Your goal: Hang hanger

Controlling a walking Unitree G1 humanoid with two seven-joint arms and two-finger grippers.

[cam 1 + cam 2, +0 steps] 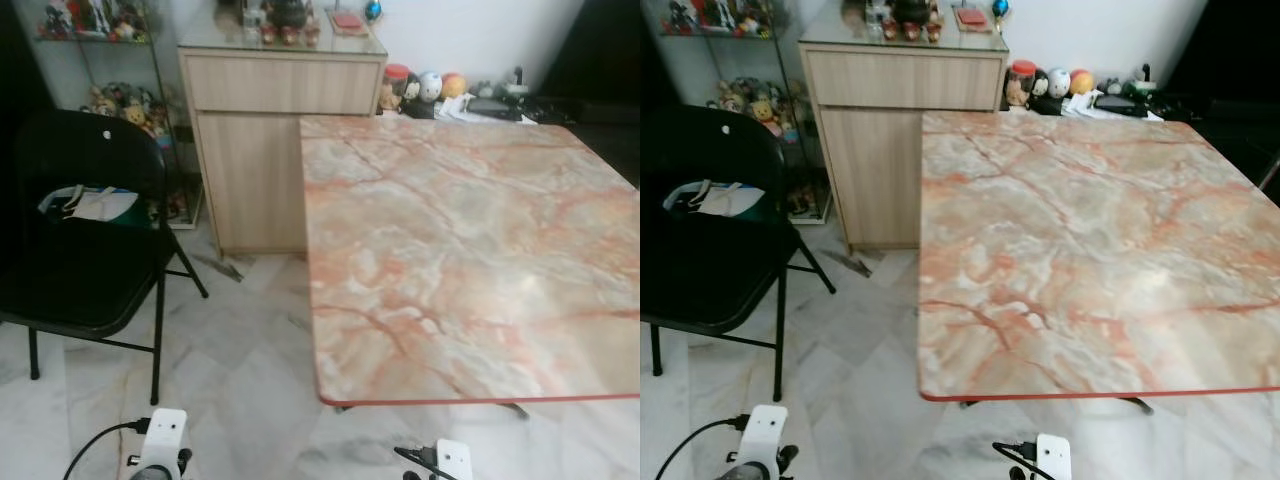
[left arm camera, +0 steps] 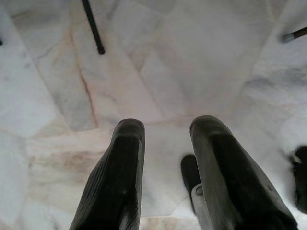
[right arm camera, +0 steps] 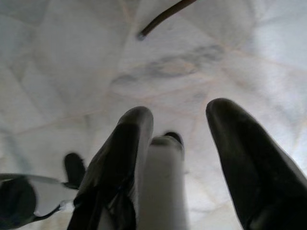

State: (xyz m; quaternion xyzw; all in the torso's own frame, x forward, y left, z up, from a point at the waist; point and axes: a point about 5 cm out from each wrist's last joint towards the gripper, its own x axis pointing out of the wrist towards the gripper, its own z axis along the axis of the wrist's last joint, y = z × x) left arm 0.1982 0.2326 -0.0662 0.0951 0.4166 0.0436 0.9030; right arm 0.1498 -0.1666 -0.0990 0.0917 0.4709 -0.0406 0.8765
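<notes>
Left gripper (image 2: 165, 125): high over floor (image 2: 201, 57), fingers spread, holding nothing | right gripper (image 3: 180, 112): likewise, spread | marble table (image 1: 470, 250) ahead | black chair (image 1: 80, 260) beside wooden cabinet (image 1: 270, 130) | hanger: cannot tell where.

A pink-veined marble counter (image 1: 470, 250) fills the right side, over a pale marble floor (image 1: 240, 390). On the left stands a black folding chair (image 1: 85, 240). Far behind, a light wooden cabinet (image 1: 270, 150) sits against the white wall (image 1: 470, 35), with a glass shelf (image 1: 110, 70) of figurines far left.
</notes>
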